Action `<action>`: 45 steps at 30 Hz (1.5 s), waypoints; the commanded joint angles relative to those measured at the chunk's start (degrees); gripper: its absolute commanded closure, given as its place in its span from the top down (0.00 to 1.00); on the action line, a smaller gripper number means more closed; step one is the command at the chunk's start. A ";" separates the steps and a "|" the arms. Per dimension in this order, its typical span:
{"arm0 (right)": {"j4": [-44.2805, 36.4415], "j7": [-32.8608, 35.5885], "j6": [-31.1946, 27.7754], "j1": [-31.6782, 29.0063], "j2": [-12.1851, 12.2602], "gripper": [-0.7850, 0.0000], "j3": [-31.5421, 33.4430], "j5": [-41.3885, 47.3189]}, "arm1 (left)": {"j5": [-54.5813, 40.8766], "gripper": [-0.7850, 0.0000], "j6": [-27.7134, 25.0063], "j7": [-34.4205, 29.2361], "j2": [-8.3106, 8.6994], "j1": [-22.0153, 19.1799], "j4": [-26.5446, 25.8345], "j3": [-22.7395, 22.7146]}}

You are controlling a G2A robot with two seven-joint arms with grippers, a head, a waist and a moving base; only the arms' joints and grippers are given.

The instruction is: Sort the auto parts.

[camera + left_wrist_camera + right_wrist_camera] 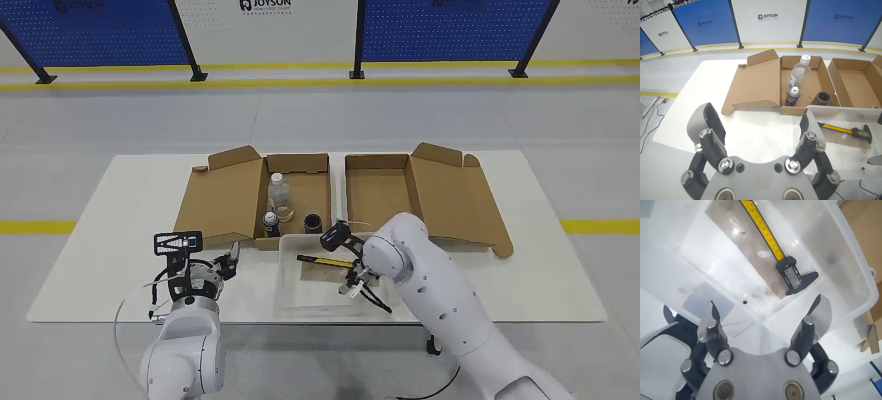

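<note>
On the white bench [120,230], the robot's left end effector [758,117] hangs above bare surface near the front edge, its two ribbed black fingers [712,121] spread wide with nothing between them. Just beyond it sits a brown cardboard box [298,163], its lid flap folded out flat to the left. Inside stand a clear plastic bottle with a white cap [799,75] and, touching its front, a blue spray can with a white nozzle [792,97]. A short black hollow cylinder [821,98] stands upright nearby in the same box, at the front right corner.

In front of that box, at the middle of the bench, is a translucent white plastic tub [838,108]. A digital caliper with a yellow scale and a black display head [772,247] lies flat on the tub's floor, across a greyish patch. A tiny black speck [745,302] rests near it, apart from the tool.

The right end effector [765,300] hovers over the tub's near side, fingers parted and holding nothing, the caliper's head just ahead of the fingertips.

Farthest right, a second brown cardboard box [380,200] stands open, its lid folded out to the right.
</note>
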 commanded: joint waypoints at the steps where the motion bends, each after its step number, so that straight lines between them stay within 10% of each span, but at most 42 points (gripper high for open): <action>1: 2.79 -0.74 0.08 1.31 -0.45 1.00 -1.31 0.23 | 0.00 1.00 0.00 0.00 0.00 0.00 0.00 0.00; 25: 27.61 -8.74 -2.43 12.93 -7.59 0.90 -14.38 3.21 | 0.00 1.00 0.00 0.00 0.00 0.00 0.00 0.00; 40: 32.67 -8.61 -5.24 14.79 -9.62 0.56 -15.07 7.89 | 0.00 1.00 0.00 0.00 0.00 0.00 0.00 0.00; 45: 31.16 -6.37 -5.99 14.80 -9.63 0.59 -14.60 9.58 | 0.00 1.00 0.00 0.00 0.00 0.00 0.00 0.00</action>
